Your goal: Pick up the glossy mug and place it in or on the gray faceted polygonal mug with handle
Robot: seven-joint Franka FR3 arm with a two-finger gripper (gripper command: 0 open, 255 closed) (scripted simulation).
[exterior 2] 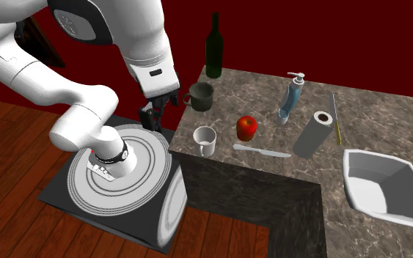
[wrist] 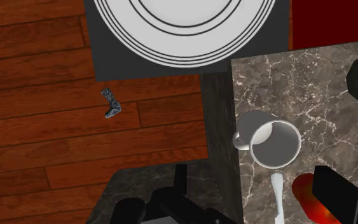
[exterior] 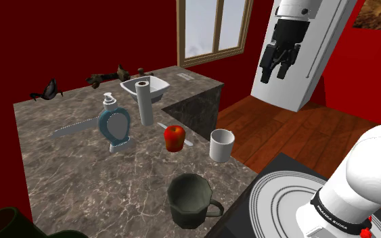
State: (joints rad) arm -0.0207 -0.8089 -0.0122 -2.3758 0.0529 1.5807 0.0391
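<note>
Claw [exterior: 275, 73]: fingers apart, empty. Step: approach, I judge. White mug [exterior: 221, 144] below it on table [exterior: 67, 169]; next I'd descend, straddling its rim.

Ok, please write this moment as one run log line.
phase: before grasp | gripper: open, empty, raised | white mug: upright on counter, untouched | grey mug: upright, empty

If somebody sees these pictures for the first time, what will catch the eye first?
The bright red apple stands out on the brown marbled counter, between a glossy white mug and a blue soap dispenser. The black pincer hangs open in the air beside the counter, touching nothing.
</note>
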